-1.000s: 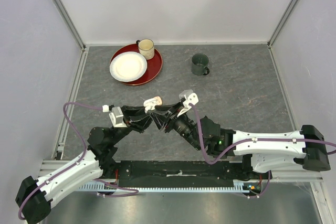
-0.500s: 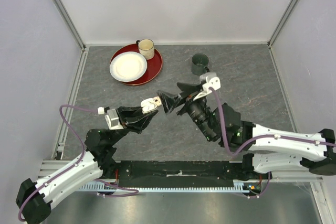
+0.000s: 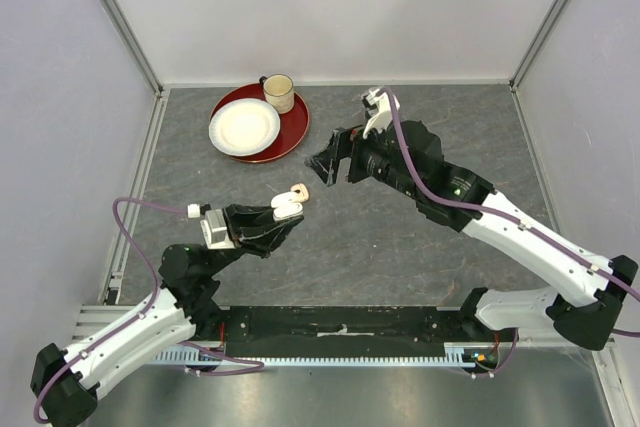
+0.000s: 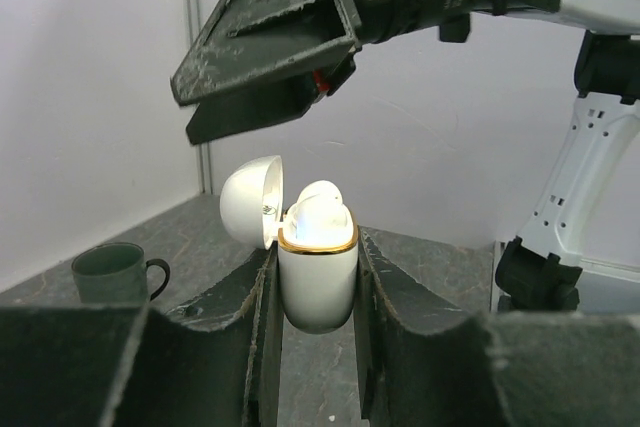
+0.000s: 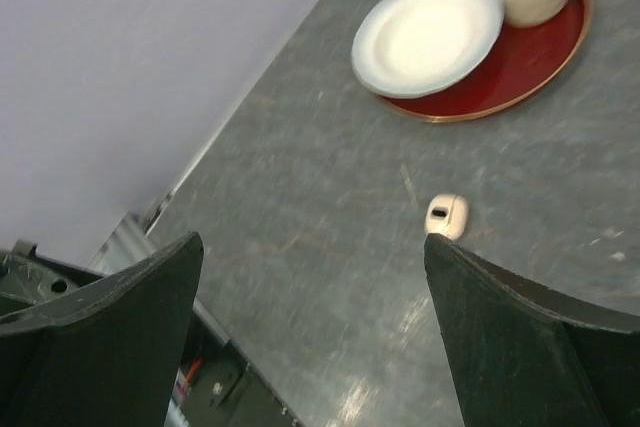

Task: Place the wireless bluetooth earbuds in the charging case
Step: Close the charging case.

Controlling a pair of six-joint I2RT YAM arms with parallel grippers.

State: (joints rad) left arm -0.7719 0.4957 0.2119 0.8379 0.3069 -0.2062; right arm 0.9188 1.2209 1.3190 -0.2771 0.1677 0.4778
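The white charging case (image 4: 317, 282), gold-rimmed, stands upright with its lid (image 4: 248, 199) swung open to the left. My left gripper (image 4: 316, 292) is shut on its body. A white earbud (image 4: 322, 207) sits in its mouth, overexposed. From above, the case (image 3: 286, 209) shows at the left gripper (image 3: 281, 215) tips. My right gripper (image 3: 326, 159) is open and empty, raised beyond the case, its fingers (image 4: 262, 52) looming over it. A small pale peach rounded piece (image 3: 298, 190) lies on the table; it also shows beside the open right gripper (image 5: 310, 242), and I cannot tell what it is.
A red tray (image 3: 291, 133) at the back left carries a white plate (image 3: 244, 127) and a cream mug (image 3: 279, 93). A dark green mug (image 4: 115, 272) stands on the table, hidden by the right arm in the top view. Walls enclose the table on three sides.
My right gripper opened wide and pulled up and back from the case toward the far side. The left gripper kept its hold on the case.
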